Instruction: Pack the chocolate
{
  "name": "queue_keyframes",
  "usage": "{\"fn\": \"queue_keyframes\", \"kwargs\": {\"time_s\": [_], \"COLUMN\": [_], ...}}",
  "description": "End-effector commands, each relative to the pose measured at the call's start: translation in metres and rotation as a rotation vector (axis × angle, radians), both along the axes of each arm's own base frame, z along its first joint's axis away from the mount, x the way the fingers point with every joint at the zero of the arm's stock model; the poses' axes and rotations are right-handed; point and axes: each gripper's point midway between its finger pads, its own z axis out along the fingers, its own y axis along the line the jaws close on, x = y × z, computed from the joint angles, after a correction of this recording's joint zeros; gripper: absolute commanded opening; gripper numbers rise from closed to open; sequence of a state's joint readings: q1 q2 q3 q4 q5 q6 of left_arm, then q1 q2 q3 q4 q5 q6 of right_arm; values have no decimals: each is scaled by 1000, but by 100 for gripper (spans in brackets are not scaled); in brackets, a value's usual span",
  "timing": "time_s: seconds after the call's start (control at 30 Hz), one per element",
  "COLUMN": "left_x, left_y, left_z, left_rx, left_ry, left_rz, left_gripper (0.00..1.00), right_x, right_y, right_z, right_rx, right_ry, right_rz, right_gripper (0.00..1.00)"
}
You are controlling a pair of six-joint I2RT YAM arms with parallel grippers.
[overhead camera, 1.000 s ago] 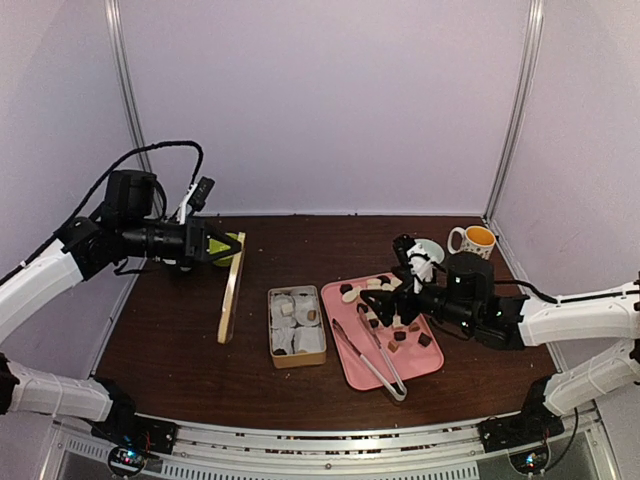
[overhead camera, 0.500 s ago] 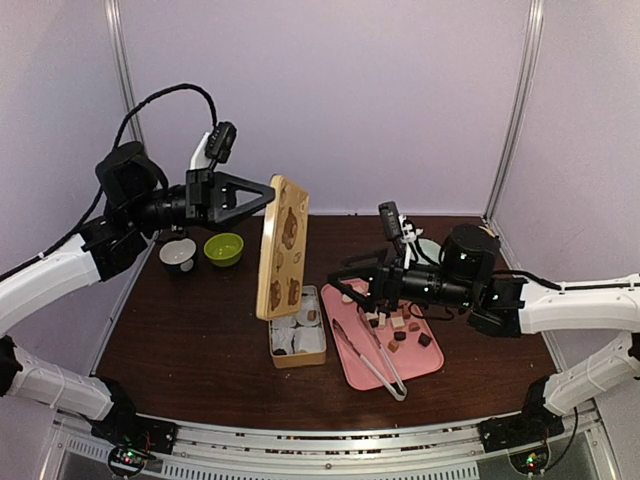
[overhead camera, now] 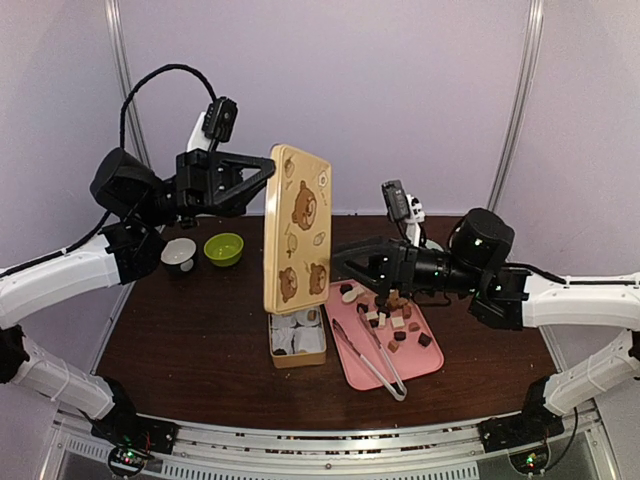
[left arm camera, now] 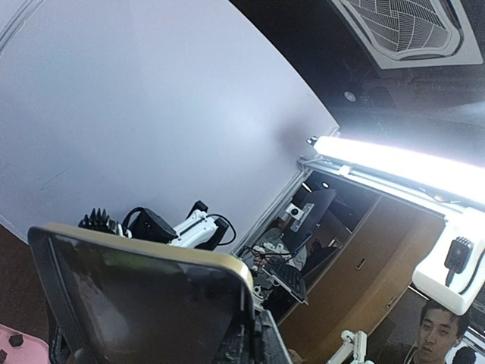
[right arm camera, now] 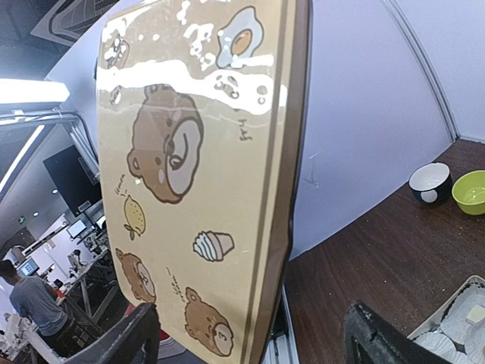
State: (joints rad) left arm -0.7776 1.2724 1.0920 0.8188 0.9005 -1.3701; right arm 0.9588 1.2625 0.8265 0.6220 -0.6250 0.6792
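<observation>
While left tool (overhead camera: 268,168) clamps top edge of bear lid (overhead camera: 298,230), holding it upright above open box (overhead camera: 296,356), likely for access, right tool (overhead camera: 338,262), fingers apart, points at lid's side; chocolate (overhead camera: 398,326) lies on pink tray (overhead camera: 427,366) beside box.

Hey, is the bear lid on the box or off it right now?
Off. The left gripper holds the bear lid upright in the air; the box lies open.

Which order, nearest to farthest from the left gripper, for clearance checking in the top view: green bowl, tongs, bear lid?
1. bear lid, held in the left gripper.
2. green bowl, back left.
3. tongs, on the pink tray, front right.
</observation>
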Motion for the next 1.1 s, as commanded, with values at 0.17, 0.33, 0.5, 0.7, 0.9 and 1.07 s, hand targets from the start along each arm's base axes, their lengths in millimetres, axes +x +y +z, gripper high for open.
{"fn": "queue_keyframes", "kwargs": {"time_s": [0.17, 0.33, 0.5, 0.7, 0.9, 1.07], "left_x": [-17, -18, -25, -23, -21, -18], "left_y": [3, 1, -4, -8, -10, -12], "left_z": [16, 17, 21, 13, 10, 7], "left_rx": [-71, -83, -89, -67, -72, -78], "left_ry": [-58, -47, -49, -44, -38, -37], "left_rz": [-58, -70, -108, -113, -118, -129], "left_gripper": [0, 0, 0, 0, 0, 0], "right_x": [-14, -9, -9, -21, -33, -38], "right_y": [3, 8, 10, -1, -14, -20], "right_z": [42, 40, 43, 52, 54, 58], "right_rx": [102, 90, 109, 153, 164, 172], "right_ry": [-23, -18, -34, -80, -107, -121], "right_rz": [100, 91, 101, 126, 134, 139], "right_gripper": [82, 84, 79, 62, 46, 38]}}
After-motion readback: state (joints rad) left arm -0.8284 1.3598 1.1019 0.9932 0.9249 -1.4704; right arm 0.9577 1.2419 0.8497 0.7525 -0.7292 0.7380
